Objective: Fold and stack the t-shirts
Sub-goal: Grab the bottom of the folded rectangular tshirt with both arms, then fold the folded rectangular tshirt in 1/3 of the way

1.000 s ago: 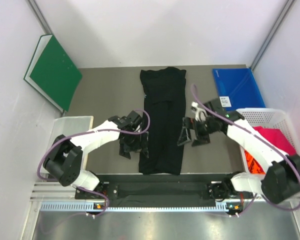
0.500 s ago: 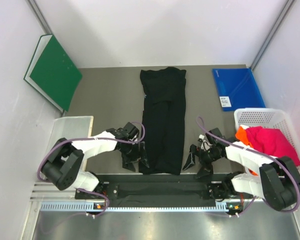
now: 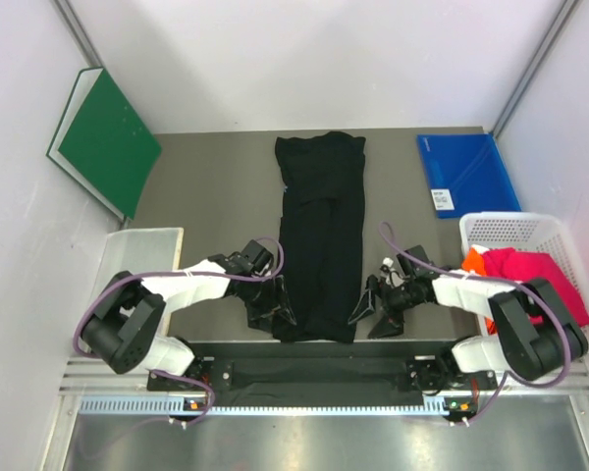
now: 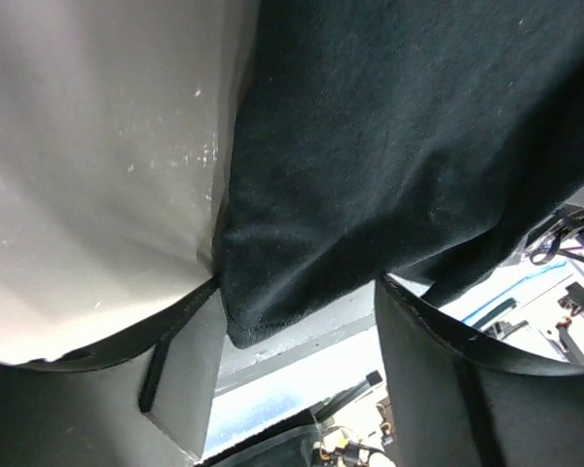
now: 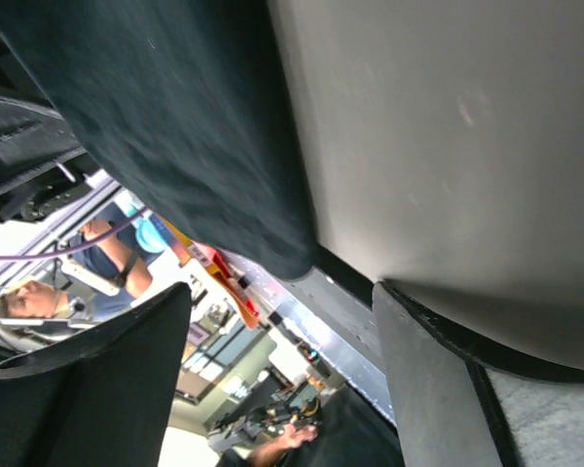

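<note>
Cloth of the black t-shirt [image 3: 320, 245] lies in a long narrow folded strip, near corners between the parted, unclamped fingers of left gripper [image 3: 277, 315] and right gripper [image 3: 370, 313].

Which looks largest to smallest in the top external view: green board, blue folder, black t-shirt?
1. black t-shirt
2. green board
3. blue folder
The board and folder look close, so their order is unsure.

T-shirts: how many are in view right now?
3: a black cloth t-shirt laid flat at centre; a magenta-pink one and an orange one bunched in the white plastic lattice basket. More may lie hidden underneath.
</note>
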Robot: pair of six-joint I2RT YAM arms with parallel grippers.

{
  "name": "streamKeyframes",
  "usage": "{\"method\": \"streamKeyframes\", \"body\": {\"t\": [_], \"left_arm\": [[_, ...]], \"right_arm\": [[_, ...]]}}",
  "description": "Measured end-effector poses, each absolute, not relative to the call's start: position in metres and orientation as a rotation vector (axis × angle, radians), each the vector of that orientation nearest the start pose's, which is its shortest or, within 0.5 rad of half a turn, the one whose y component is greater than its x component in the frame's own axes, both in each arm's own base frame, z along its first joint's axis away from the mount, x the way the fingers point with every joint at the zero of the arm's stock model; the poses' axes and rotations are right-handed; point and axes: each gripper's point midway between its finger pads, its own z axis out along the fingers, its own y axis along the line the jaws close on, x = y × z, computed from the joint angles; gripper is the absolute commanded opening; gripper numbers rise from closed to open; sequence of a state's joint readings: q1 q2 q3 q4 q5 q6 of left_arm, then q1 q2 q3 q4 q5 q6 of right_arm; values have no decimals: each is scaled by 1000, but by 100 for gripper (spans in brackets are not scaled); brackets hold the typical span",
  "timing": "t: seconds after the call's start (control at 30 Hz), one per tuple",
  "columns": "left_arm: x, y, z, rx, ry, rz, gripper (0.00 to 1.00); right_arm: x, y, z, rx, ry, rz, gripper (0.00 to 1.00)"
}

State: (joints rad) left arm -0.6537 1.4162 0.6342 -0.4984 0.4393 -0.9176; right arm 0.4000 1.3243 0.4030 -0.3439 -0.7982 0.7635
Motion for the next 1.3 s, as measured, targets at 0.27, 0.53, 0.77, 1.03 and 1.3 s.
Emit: {"method": "streamKeyframes", "body": {"t": [0.27,0.53,0.77,1.03,1.3], "left_arm": [[124,-226,26,-313,3120,-818,54],[124,-224,19,-321,3141,-783,0],[136,-228,36,-279,3123,-753,0],[172,-243,90,-168,2993,-770,0],[206,-249,120,-76,2920,-737,0]], "right_arm": [[115,226,26,273,3062,1366,37],[118,237,21,138,3082,1326,0],[111,229,40,122,3105,1267,0],[142,237,90,-3,2995,1228,0],[202,239,120,-101,2881,1133,0]]}}
